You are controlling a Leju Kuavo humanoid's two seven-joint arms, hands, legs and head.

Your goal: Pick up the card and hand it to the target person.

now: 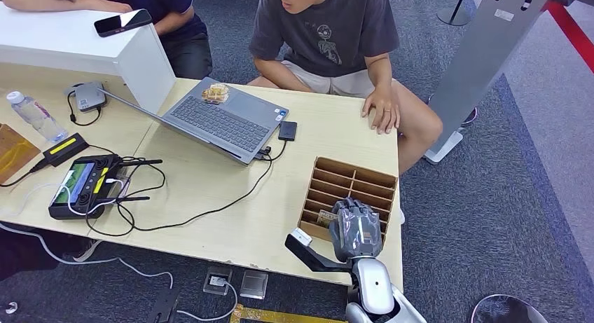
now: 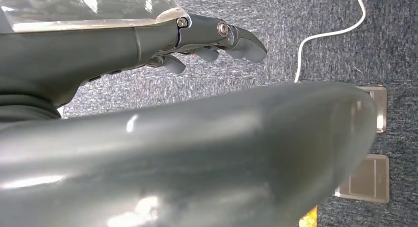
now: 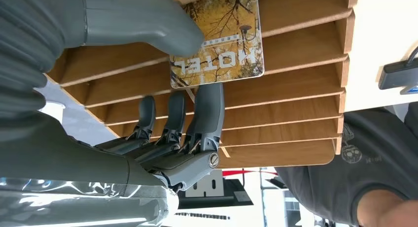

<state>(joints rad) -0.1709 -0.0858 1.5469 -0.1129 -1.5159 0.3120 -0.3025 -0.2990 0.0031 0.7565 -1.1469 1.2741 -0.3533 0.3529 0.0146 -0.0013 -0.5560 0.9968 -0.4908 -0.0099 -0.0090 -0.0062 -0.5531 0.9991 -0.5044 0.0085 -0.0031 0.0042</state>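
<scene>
Now the right hand [image 3: 162, 89] pinches a thin, stiff, glossy card [image 3: 217, 40] by its free edge, between thumb and finger, in the rack [image 1: 350, 186]. Likely light and slippery. The left hand [image 2: 217, 37] hangs empty, fingers loosely curled.

1 card [image 3: 217, 45], 2 people [image 1: 322, 29]

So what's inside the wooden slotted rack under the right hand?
One hotel card stands in a slot of the wooden rack, with the right hand closing its thumb and fingers on it. The hand covers the near slots; the others look empty.
</scene>
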